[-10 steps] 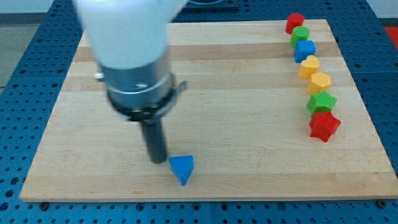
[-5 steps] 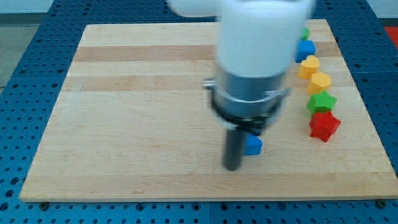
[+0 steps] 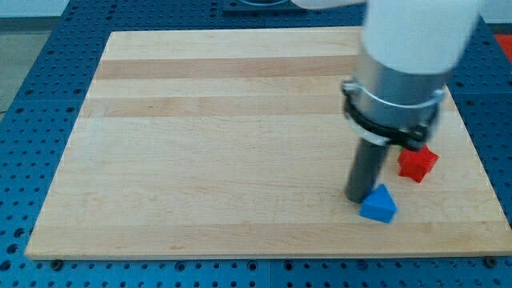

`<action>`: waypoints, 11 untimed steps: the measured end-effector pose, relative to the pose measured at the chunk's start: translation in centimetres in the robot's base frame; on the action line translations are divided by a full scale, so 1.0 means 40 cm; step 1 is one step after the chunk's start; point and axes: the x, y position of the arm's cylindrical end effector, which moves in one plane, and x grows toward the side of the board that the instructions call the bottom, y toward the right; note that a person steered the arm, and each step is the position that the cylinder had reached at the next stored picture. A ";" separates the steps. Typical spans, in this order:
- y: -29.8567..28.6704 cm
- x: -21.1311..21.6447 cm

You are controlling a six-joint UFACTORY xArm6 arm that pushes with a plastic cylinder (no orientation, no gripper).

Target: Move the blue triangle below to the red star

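The blue triangle (image 3: 378, 205) lies near the board's bottom edge at the view's right. The red star (image 3: 417, 163) sits up and to the right of it, partly hidden by the arm. My tip (image 3: 357, 198) rests on the board just left of the blue triangle, touching or almost touching its upper left side. The arm's white and grey body (image 3: 404, 64) fills the view's upper right.
The wooden board (image 3: 200, 120) lies on a blue perforated table. The arm hides the other blocks along the right edge; only a sliver of green shows above the red star. The board's bottom edge runs just under the blue triangle.
My tip has moved from the board's lower left to its lower right, pushing the blue triangle along; the triangle now lies lower left of the red star. The arm now covers the right-hand blocks.
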 end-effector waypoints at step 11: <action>0.039 0.064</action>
